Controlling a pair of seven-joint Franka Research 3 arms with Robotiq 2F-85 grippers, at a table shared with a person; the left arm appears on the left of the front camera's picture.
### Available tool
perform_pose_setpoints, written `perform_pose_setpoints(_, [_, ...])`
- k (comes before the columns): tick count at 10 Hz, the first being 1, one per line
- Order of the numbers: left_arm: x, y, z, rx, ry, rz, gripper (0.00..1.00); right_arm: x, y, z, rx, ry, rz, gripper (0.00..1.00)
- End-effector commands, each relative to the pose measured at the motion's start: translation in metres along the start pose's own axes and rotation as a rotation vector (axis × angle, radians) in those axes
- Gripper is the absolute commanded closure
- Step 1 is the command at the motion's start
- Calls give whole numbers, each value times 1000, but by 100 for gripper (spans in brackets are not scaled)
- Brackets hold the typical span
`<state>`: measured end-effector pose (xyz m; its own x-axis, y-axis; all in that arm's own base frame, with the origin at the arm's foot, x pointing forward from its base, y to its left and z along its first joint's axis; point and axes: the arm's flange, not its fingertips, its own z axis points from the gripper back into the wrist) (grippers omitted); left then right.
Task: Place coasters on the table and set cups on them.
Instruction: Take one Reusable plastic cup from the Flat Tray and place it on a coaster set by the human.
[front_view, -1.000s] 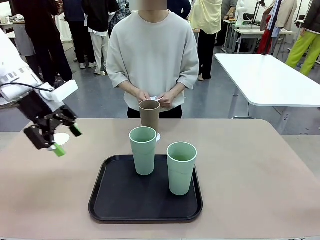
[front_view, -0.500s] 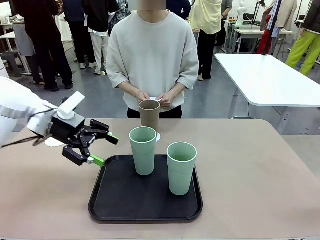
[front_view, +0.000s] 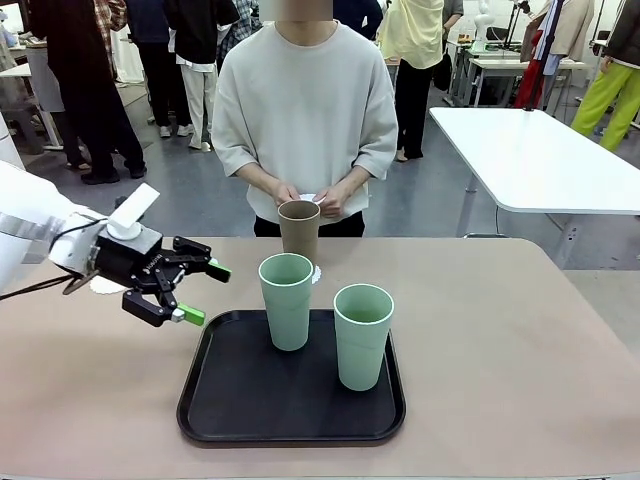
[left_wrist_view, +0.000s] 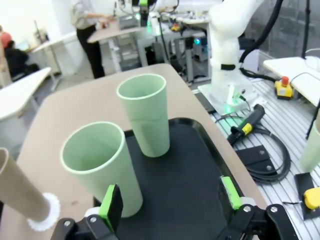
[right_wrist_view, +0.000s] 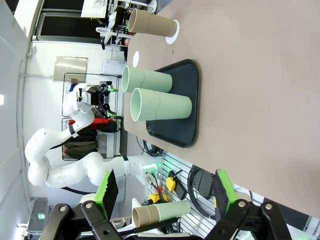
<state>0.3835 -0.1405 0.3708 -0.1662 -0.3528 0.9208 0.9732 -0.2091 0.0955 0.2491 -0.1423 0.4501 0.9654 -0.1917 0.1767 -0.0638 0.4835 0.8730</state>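
Two pale green cups (front_view: 287, 300) (front_view: 363, 335) stand upright on the black tray (front_view: 230, 400). Behind the tray, the brown cup (front_view: 298, 230) stands on a coaster (front_view: 316, 273) on the beige table (front_view: 500, 340). A second coaster (front_view: 100, 286) lies at the left, partly behind my left arm. My left gripper (front_view: 205, 293) hovers open and empty over the tray's left edge, fingers toward the nearer green cup (left_wrist_view: 100, 165). The person holds something small and white (front_view: 310, 197) in both hands. My right gripper (right_wrist_view: 165, 189) is open and empty, well away from the cups (right_wrist_view: 162, 106).
A white table (front_view: 540, 160) stands to the back right, and people stand behind it. The person stands at the far edge, right behind the brown cup. Bare tabletop lies right of the tray (right_wrist_view: 189, 100) and in front of the left coaster (right_wrist_view: 135, 58).
My left gripper swung from the table's left edge in toward the tray, turning its fingers to the green cup, then eased back slightly. Cups and coasters have not moved.
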Motion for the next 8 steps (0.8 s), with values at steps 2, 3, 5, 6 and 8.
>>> perform_pose_setpoints(2, [-6, 1, -10, -16, -4, 5, 0, 1, 0, -1, 18, -6, 8, 0])
perform_pose_setpoints(3, [-6, 1, -10, -16, -4, 5, 0, 1, 0, -1, 18, -6, 8, 0])
perform_pose_setpoints(5, [-6, 1, -10, -16, -4, 5, 0, 1, 0, -1, 18, -6, 8, 0])
perform_pose_setpoints(6, [-5, -2, -10, -24, 3, 16, 0, 1, 0, -1, 18, -6, 8, 0])
perform_pose_setpoints(8, [-21, 22, -19, 96, -89, 88, 0, 1, 0, -1, 18, -6, 8, 0])
